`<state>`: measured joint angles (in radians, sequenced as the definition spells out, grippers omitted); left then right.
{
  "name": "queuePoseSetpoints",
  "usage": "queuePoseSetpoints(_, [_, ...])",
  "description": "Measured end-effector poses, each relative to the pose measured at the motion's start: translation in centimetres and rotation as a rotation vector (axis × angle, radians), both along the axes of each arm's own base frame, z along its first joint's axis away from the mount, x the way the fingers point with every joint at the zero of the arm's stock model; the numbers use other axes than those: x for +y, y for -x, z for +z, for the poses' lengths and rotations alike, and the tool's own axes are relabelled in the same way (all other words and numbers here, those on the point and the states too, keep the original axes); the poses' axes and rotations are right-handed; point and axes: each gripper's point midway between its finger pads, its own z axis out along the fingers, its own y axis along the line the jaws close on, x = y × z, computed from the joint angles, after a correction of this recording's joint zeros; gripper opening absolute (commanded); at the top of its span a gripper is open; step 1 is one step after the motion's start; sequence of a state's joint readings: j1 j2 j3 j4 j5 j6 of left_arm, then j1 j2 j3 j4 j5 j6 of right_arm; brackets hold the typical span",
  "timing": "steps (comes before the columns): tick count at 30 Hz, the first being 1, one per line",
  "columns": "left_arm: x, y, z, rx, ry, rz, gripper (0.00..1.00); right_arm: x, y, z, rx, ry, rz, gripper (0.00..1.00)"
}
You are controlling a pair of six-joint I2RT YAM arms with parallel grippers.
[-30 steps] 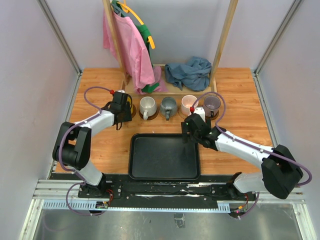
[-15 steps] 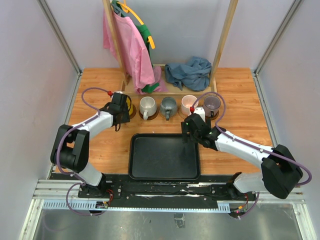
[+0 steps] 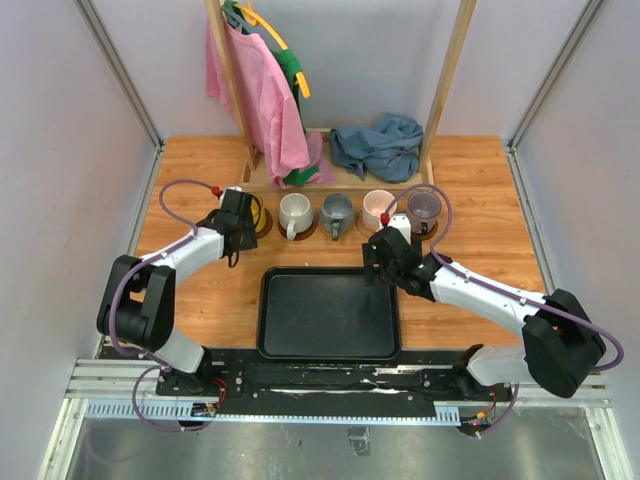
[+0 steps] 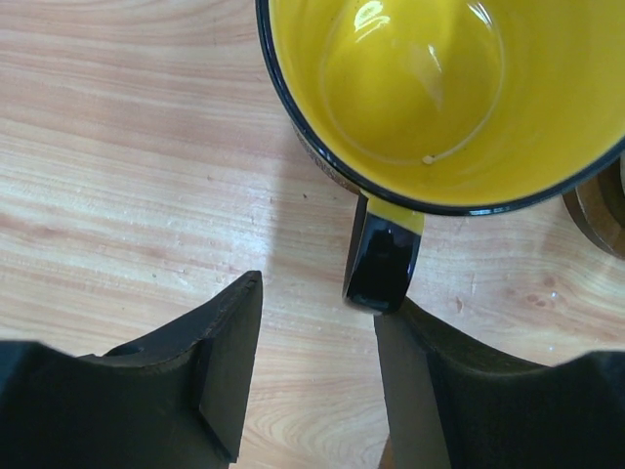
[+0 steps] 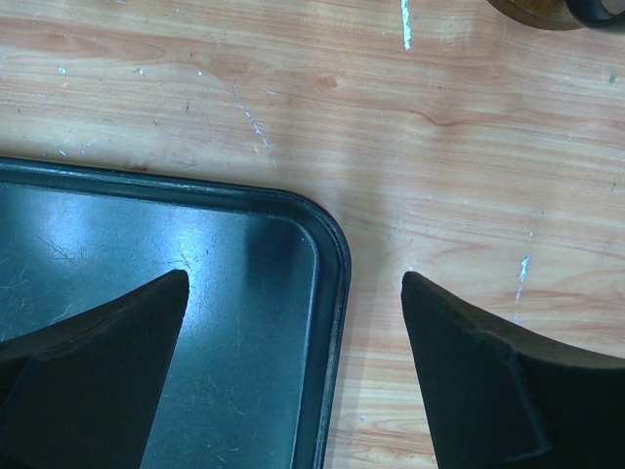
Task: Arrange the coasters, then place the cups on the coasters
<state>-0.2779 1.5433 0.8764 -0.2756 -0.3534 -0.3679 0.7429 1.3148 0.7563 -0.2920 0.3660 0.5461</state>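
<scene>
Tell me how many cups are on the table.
5, all in a row behind the tray: the yellow cup at the left end, then the white cup, grey cup, pink cup, and purple cup at the right end.

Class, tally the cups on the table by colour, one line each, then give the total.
yellow cup: 1
white cup: 1
grey cup: 1
pale pink cup: 1
purple cup: 1
Total: 5 cups
</scene>
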Motion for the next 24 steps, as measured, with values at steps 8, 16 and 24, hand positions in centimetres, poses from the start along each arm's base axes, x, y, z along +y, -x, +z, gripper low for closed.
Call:
queuePoseSetpoints(8, [-0.9, 0.8, 2.2, -0.049, 0.066, -0.034, 0.65, 0.0, 0.0, 0.0, 0.000, 0.000, 0.000, 0.92])
queuePoseSetpoints(16, [-1.5, 2.1, 8.9, -0.219, 0.165, -0.054, 1.00, -1.3, -0.6, 1.3, -0.057, 0.031, -0.039, 0.98])
queuePoseSetpoints(24, [-0.3, 4.7, 13.6, -0.368, 0.216, -0.006, 1.00, -8.8, -2.4, 7.5, -0.282, 0.005, -0.278, 0.98])
